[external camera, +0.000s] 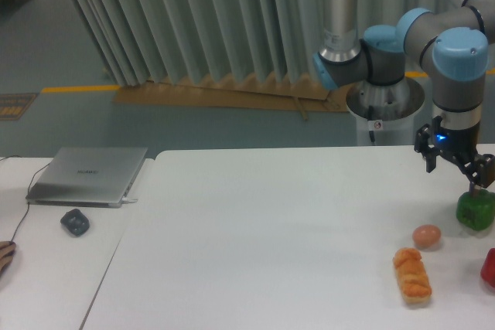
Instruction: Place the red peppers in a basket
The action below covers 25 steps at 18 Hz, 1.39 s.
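Only the left part of the red pepper shows, cut off by the right edge of the view on the white table. No basket is in view. My gripper hangs at the back right of the table, open and empty, its right fingertip just over the top of the green pepper. The red pepper lies well in front of the gripper and apart from it.
A small tan egg-shaped thing and an orange braided bread lie left of the peppers. On the left table are a closed laptop and a dark mouse. A hand edge shows at far left.
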Available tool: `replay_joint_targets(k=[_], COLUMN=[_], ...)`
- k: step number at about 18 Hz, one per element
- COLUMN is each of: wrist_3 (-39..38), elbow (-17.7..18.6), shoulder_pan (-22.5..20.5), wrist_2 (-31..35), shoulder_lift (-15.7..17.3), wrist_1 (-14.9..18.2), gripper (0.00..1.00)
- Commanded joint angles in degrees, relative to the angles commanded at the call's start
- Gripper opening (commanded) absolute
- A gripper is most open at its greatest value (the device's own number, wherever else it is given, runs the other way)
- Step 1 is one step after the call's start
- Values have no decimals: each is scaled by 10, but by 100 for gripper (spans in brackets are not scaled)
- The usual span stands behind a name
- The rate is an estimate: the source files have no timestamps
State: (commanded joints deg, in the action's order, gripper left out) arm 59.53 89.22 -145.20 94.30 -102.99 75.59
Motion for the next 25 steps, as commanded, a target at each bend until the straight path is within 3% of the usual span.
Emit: replay_joint_targets(k=[2, 4, 7, 9, 25], wrist_3=[-42, -65, -157, -167, -157], elbow=[-21, -34, -62, -57, -65], shoulder_pan=[-4, -10, 5, 7, -9], wrist_2=[26, 43, 54, 54, 53], shoulder_lift=[-19, -30, -98, -113, -151], wrist_1=[-23, -68, -83, -124, -129], gripper=[100, 100, 100, 100, 100])
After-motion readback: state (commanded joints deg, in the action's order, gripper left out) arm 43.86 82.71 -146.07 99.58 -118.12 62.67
